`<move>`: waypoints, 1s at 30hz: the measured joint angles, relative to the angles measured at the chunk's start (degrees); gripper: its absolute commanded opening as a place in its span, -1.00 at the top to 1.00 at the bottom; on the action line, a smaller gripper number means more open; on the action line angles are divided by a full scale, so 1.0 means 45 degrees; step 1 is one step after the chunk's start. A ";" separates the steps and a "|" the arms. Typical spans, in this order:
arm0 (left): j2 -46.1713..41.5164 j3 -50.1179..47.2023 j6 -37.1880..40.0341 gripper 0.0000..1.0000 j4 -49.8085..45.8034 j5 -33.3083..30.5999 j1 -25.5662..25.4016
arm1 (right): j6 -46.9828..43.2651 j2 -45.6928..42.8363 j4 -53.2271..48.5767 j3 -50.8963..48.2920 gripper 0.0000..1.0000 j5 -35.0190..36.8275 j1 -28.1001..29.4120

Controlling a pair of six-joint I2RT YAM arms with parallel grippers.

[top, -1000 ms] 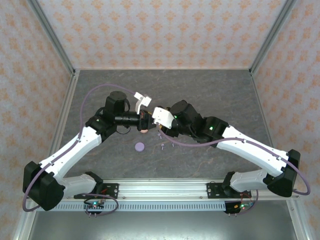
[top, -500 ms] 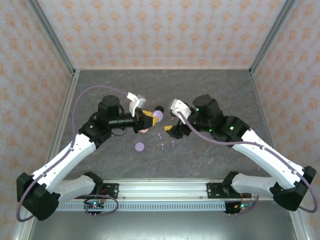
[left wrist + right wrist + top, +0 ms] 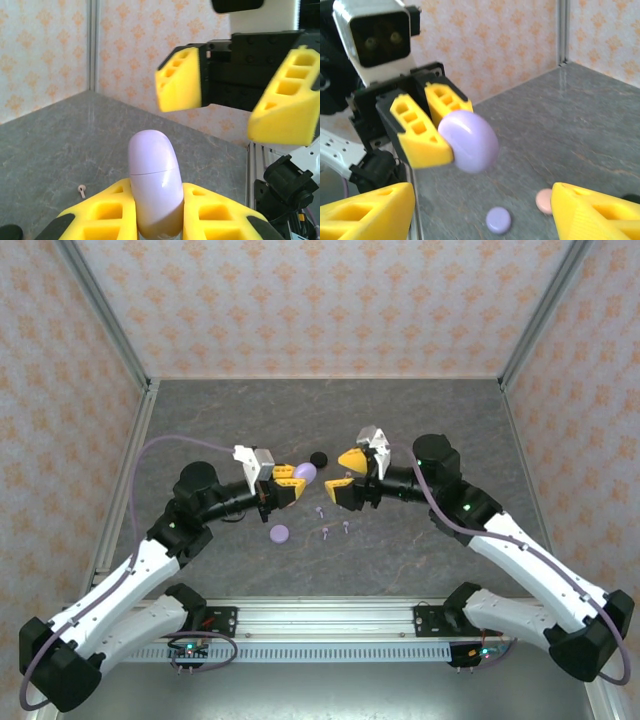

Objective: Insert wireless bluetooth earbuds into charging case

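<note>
**Top view.** Your left fingers point(image 3: 293, 480) are clamped hard on the lavender charging case point(image 3: 306, 472), which is held clear above the table point(image 3: 430, 560). Your right fingers point(image 3: 349, 474) face it from just beside, spread wide with nothing between them. The case lies short of their gap and touches neither one.

**Left wrist view.** The case stands upright between your two yellow pads. Its lower half is sunk between them, and its rounded top and lid seam are clear above. The lid is closed and the shell is plain and glossy.

**Table.** Three small pale earbuds point(image 3: 326, 532) lie near one another below both sets of fingers, well apart from the case. A pink earbud point(image 3: 81, 188) lies alone on the grey surface. Also on the table are a lavender disc point(image 3: 279, 533), a pink disc point(image 3: 544, 200) and a black disc point(image 3: 319, 458).
</note>
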 measured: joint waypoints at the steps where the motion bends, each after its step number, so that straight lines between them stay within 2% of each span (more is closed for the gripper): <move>1: -0.0034 -0.0010 0.0073 0.93 0.0073 -0.0029 -0.0053 | 0.0151 0.0160 0.0267 0.0000 -0.44 -0.0102 0.0000; 8: -0.0160 -0.0058 0.0282 0.94 0.0505 -0.0121 -0.0151 | 0.0845 0.1175 0.1243 0.0000 -0.40 -0.0403 0.0000; 14: -0.0160 -0.0063 0.0442 0.94 0.0539 -0.0126 -0.0170 | 0.1054 0.1268 0.1545 0.0010 -0.37 -0.0291 0.0000; 30: -0.0155 -0.0063 0.0549 0.98 0.0544 -0.0296 -0.0282 | 0.1025 0.1758 0.1044 0.0845 -0.36 0.0243 0.0000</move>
